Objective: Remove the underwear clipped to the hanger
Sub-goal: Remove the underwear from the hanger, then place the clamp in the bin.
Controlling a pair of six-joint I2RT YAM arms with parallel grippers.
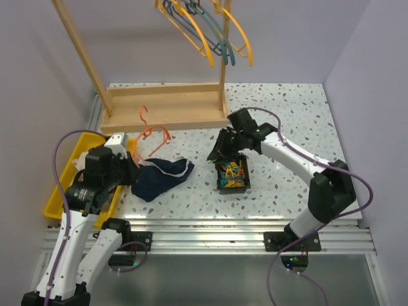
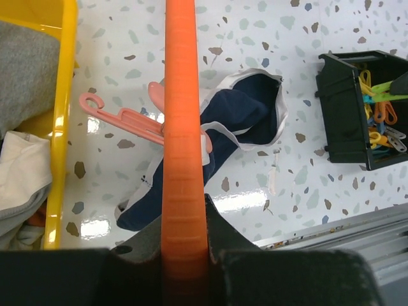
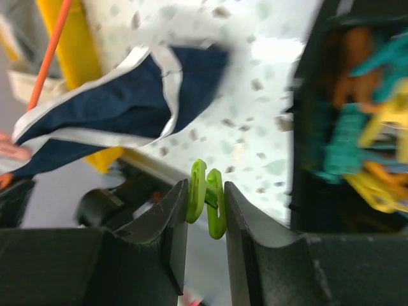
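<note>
My left gripper (image 2: 185, 255) is shut on the bar of an orange hanger (image 2: 183, 127), held well above the table at the left (image 1: 153, 132). Dark navy underwear (image 2: 248, 115) with light trim hangs limp from it onto the table (image 1: 162, 177). A pink clip (image 2: 205, 145) still pins it to the bar. My right gripper (image 3: 207, 204) is shut on a green clip (image 3: 207, 191), at the left rim of a black box (image 1: 233, 175) of colourful clips. The navy underwear (image 3: 115, 108) also shows in the right wrist view.
A yellow bin (image 1: 57, 191) at the left edge holds grey (image 2: 25, 70) and white cloth. A wooden rack (image 1: 166, 108) stands at the back with several hangers (image 1: 210, 32) on its rail. The pink clip on the hanger's bar ends in a hook.
</note>
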